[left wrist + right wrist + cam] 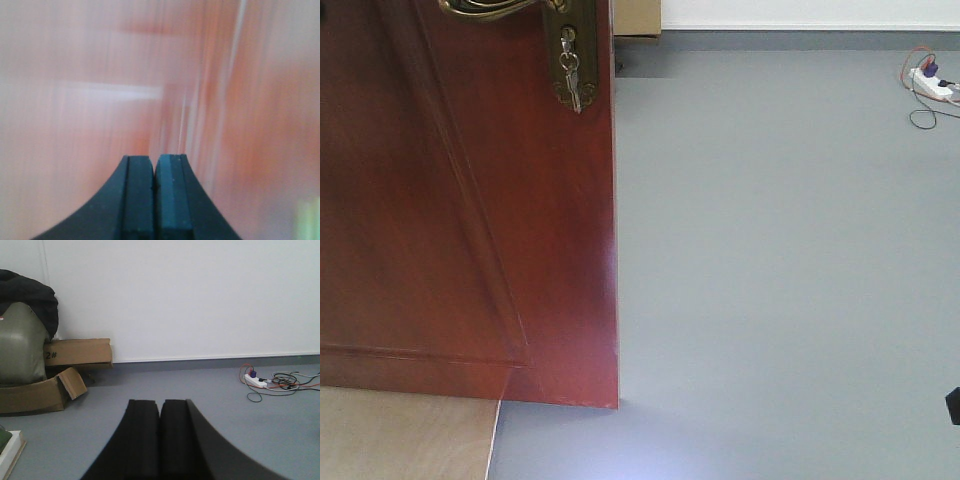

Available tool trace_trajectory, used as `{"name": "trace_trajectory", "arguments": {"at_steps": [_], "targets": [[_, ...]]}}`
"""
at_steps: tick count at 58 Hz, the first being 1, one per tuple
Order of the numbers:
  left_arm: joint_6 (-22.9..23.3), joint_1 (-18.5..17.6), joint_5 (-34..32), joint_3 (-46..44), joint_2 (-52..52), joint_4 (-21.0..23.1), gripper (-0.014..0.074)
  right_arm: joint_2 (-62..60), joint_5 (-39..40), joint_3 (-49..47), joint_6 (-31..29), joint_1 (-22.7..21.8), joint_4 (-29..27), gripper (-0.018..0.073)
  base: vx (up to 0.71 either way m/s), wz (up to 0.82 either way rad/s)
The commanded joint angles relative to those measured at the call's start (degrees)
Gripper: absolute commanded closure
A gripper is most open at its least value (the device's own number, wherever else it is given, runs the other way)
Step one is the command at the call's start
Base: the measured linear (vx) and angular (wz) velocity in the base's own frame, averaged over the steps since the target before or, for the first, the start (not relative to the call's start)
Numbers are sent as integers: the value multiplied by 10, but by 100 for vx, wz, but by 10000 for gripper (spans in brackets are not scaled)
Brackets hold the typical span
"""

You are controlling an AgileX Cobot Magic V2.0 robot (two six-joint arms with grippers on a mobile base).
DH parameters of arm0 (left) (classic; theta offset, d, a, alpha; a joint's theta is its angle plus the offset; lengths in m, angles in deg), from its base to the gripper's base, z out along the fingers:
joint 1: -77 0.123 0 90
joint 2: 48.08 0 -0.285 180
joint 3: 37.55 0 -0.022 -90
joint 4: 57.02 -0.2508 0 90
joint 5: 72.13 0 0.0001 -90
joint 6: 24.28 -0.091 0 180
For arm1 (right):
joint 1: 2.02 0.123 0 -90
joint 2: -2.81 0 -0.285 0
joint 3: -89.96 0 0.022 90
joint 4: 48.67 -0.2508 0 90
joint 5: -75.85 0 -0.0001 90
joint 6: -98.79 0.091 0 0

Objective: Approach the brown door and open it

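black fingers (155,200) of the left gripper fill the bottom of the left wrist view, pressed together with nothing between them. right behind them is a blurred reddish-brown surface with vertical streaks, very close to the tips; whether they touch it cannot be told from the blur. it looks like the brown door (470,220).

in the front view the brown door takes up the left half, its free edge running down the middle of the picture and ending just above the grey floor (780,280). its brass lever handle (495,8) sits at the top edge, and below it the brass lock plate (572,60) carries hanging keys (574,85). a pale plywood panel (405,435) lies below the door's bottom edge.

the right gripper's fingers (160,440) are also pressed together and hold nothing. they face open floor and a white wall (200,295), well apart from the door. a cardboard box (77,352) and an open carton (35,392) stand at the wall on the left, a white power strip (255,381) with tangled cables on the right.
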Motion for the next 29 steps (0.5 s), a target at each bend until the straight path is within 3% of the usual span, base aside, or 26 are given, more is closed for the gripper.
{"name": "trace_trajectory", "arguments": {"at_steps": [1,15,29], "targets": [[6,9,-69,56,54,-25,600,-7,44,3,-3,-3,4,559,0,0],[-6,79,-68,220,208,-24,600,-7,44,3,-3,-3,4,559,0,0],[0,85,-68,350,359,-24,600,-7,44,3,-3,-3,4,559,0,0]]}}
